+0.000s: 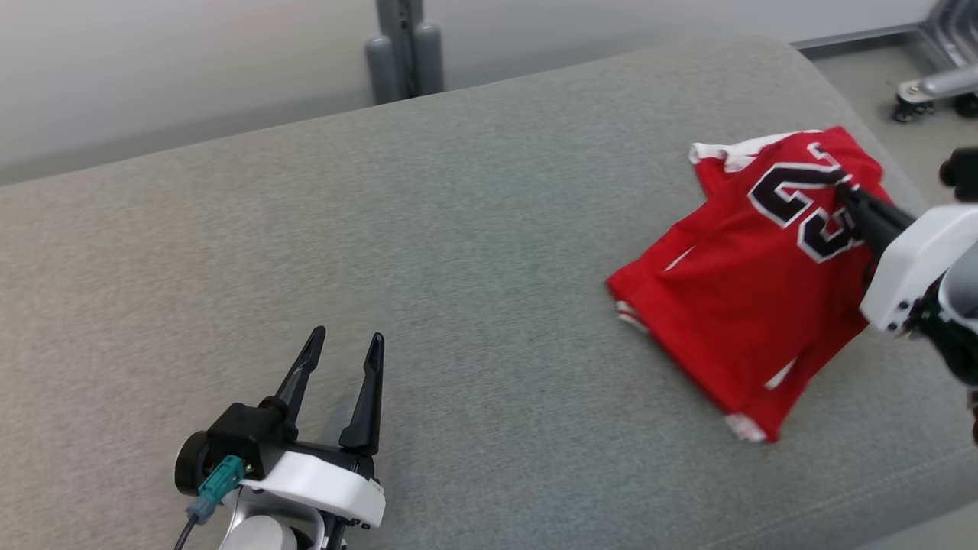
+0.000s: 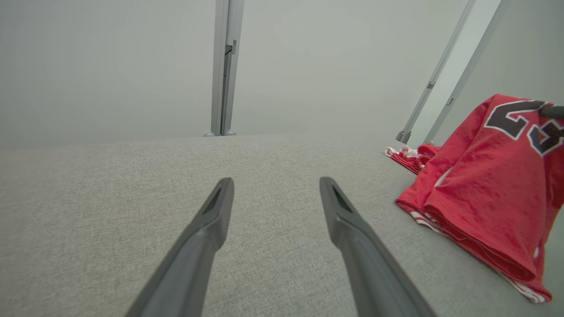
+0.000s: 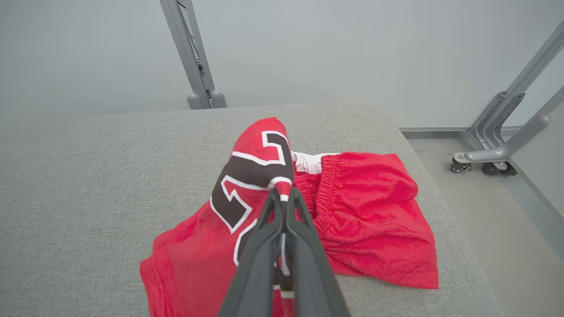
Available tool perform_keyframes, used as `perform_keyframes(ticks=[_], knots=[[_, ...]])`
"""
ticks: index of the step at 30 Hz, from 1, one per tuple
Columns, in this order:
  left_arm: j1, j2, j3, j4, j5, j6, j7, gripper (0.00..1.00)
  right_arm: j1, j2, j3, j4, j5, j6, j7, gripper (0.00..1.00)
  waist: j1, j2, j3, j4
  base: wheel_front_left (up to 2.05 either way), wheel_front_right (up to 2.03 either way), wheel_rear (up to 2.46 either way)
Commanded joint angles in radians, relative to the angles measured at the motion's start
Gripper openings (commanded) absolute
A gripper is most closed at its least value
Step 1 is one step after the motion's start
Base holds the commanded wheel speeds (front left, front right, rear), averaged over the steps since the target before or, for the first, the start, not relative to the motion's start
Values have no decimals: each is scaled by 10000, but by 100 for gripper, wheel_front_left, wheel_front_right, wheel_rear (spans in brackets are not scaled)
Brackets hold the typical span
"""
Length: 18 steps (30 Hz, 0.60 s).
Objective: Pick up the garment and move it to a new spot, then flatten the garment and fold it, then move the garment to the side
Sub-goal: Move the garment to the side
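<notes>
The right gripper has its jaws clamped on the red garment beside its black number, lifting that fold. The rest seems to lie at the grey padded surface's right end. The left gripper, jaws apart, is well away.

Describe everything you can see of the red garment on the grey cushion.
The red garment is soft knit sportswear with black, white-edged numerals, white trim and a gathered elastic band. It lies rumpled near the right end of the grey upholstered cushion. The right gripper is shut on a fold by the numerals, holding it up as a peak; the rest rests on the cushion.
</notes>
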<state>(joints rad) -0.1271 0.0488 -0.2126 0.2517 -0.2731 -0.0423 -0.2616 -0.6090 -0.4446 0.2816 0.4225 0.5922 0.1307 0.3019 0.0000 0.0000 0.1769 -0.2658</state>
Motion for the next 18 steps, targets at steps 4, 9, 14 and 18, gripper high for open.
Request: perform_keyframes(ticks=[4, 9, 14, 18], knots=[[-63, 40, -10, -71, -86, 96, -46, 100, -550, -285, -137, 182, -209, 2, 156, 0, 0, 0, -2, 542, 0, 0, 0], [-1, 39, 38, -135, -100, 152, -46, 100, -1029, -773, -412, 633, -770, 2, -34, 0, 0, 0, 100, 891, 0, 0, 0], [-98, 40, 97, -182, 12, 110, -46, 100, -1446, -938, -1291, 1364, -986, 2, -512, 0, 0, 0, 299, 1113, 0, 0, 0], [-180, 38, 161, -215, 98, 55, -46, 100, -1753, -851, -2136, 2023, -1268, 2, -1068, 0, 0, 0, 464, 1179, 0, 0, 0]])
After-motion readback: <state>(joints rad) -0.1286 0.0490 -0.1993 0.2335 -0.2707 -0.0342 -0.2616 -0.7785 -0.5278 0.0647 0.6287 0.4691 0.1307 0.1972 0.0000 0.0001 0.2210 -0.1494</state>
